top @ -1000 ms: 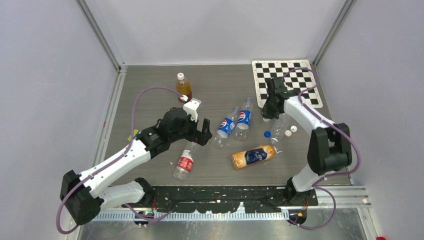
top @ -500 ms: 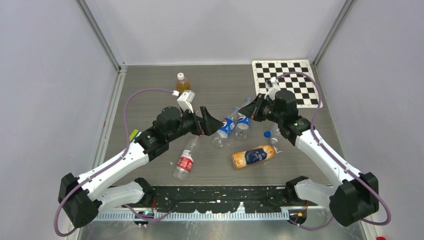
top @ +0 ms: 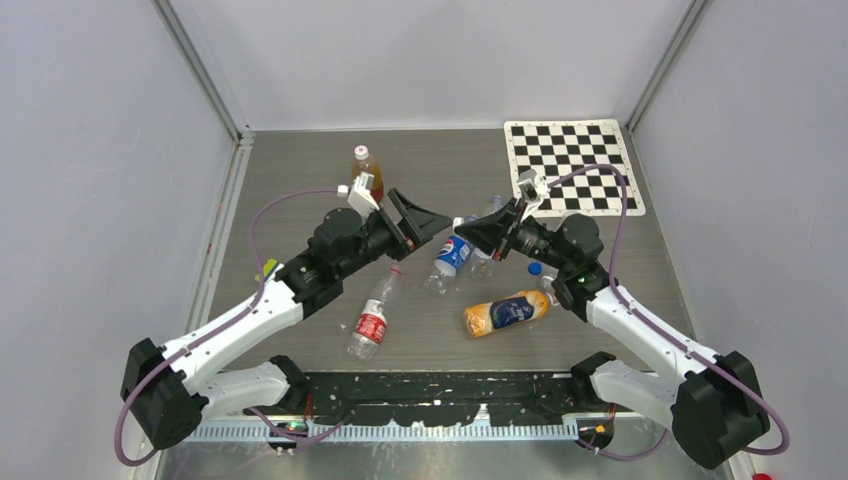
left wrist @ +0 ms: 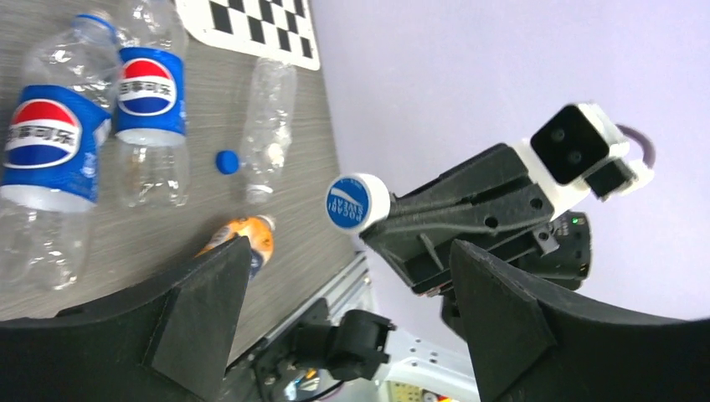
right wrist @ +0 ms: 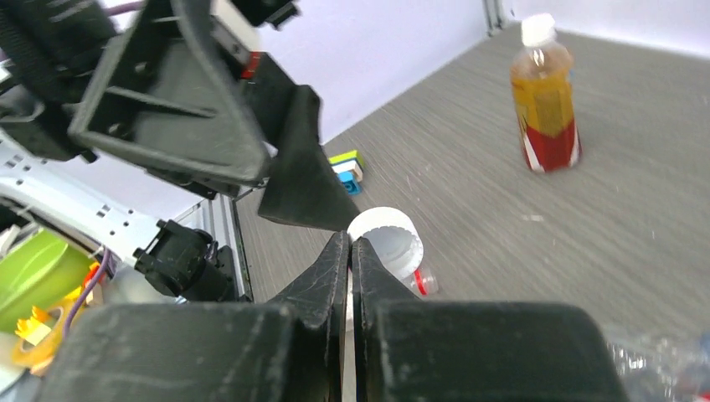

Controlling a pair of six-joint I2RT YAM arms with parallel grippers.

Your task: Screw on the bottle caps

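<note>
My right gripper (top: pixel 463 229) is shut on the rim of a white bottle cap with a blue top (left wrist: pixel 358 201) and holds it in the air above the table's middle. In the right wrist view the cap (right wrist: pixel 385 237) shows its hollow white side at my right gripper's (right wrist: pixel 350 249) tips. My left gripper (top: pixel 420 220) is open and empty, raised, facing the cap from the left a short way off. In the left wrist view the cap sits above the gap of the left gripper (left wrist: pixel 352 314). A loose blue cap (top: pixel 535 268) lies on the table; it also shows in the left wrist view (left wrist: pixel 226 161).
Two Pepsi bottles (top: pixel 452 256) (top: pixel 487 241) lie mid-table. A red-label bottle (top: pixel 371 323) and an orange bottle (top: pixel 505 312) lie nearer. An amber bottle (top: pixel 366 172) stands at the back. A clear bottle (left wrist: pixel 268 117) lies by the checkerboard (top: pixel 570 160).
My right gripper swung from beside the checkerboard to the table's middle and rose with the cap. My left gripper rose higher and turned toward it.
</note>
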